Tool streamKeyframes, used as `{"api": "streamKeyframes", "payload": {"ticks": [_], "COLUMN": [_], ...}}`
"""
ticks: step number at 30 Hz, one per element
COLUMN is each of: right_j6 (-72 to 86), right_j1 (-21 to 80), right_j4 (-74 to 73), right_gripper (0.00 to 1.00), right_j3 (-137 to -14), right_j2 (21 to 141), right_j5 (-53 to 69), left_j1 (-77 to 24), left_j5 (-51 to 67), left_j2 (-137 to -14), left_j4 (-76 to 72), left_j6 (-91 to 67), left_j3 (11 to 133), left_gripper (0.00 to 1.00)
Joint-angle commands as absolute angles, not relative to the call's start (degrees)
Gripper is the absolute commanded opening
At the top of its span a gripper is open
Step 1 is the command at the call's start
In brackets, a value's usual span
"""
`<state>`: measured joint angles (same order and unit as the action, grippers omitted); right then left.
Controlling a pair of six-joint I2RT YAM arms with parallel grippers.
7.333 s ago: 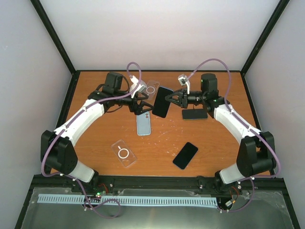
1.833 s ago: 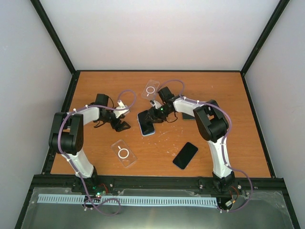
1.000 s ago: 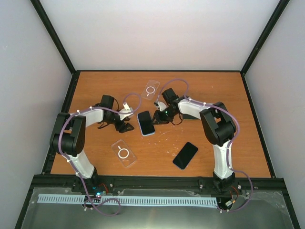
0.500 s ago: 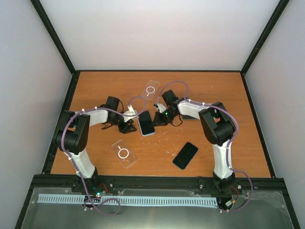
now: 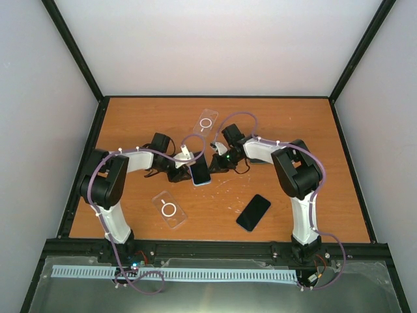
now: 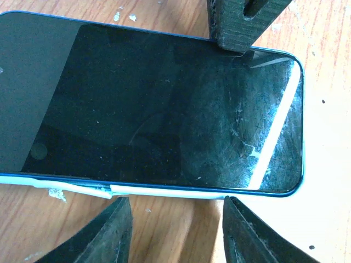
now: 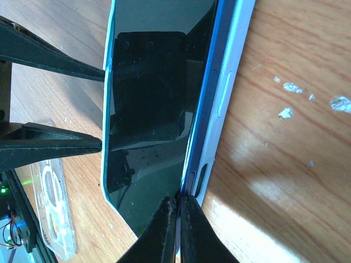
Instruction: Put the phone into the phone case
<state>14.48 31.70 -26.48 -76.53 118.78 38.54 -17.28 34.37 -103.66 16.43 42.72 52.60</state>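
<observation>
The phone (image 5: 200, 169) lies screen up on the table, only partly in a light blue case (image 7: 233, 71). In the left wrist view its dark screen (image 6: 159, 109) fills the frame, with the pale case rim (image 6: 164, 191) along the near edge. My left gripper (image 6: 175, 201) is open and empty, its tips just short of the phone's left long edge (image 5: 186, 172). My right gripper (image 7: 179, 198) is shut, its tips pressed against the seam between phone (image 7: 153, 98) and case on the right long edge (image 5: 214, 165).
A clear case (image 5: 207, 121) lies at the back and another clear case (image 5: 169, 209) at the front left, also in the right wrist view (image 7: 52, 203). A black phone (image 5: 253, 212) lies at the front right. A dark phone (image 5: 263, 158) lies under the right arm.
My left gripper has come down to the phone's left edge. My right gripper has come down to the right edge. The phone has come down onto the case.
</observation>
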Motion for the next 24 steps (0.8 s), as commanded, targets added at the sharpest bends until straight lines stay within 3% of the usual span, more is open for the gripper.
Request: {"api": "streamKeyframes", "payload": {"ticks": [1, 11, 24], "right_j6": [12.2, 11.3, 9.8], "right_j1": [35.3, 38.1, 41.0], "right_j4": [-24.5, -24.3, -26.8], "right_gripper": [0.03, 0.03, 0.03], "right_j3": [-73.5, -71.5, -68.3], "right_j2": [123.1, 126.5, 130.8], "right_j5": [33.2, 19.1, 19.9], "left_j1": [-17.8, -14.9, -8.9], "left_j5": [33.4, 34.8, 35.1], "left_j2": [-105.3, -99.1, -92.5], "left_j4": [16.1, 16.6, 18.6], "left_j6": [41.3, 38.4, 39.9], "left_j3": [52.5, 50.5, 48.7], "left_gripper": [0.46, 0.48, 0.51]}}
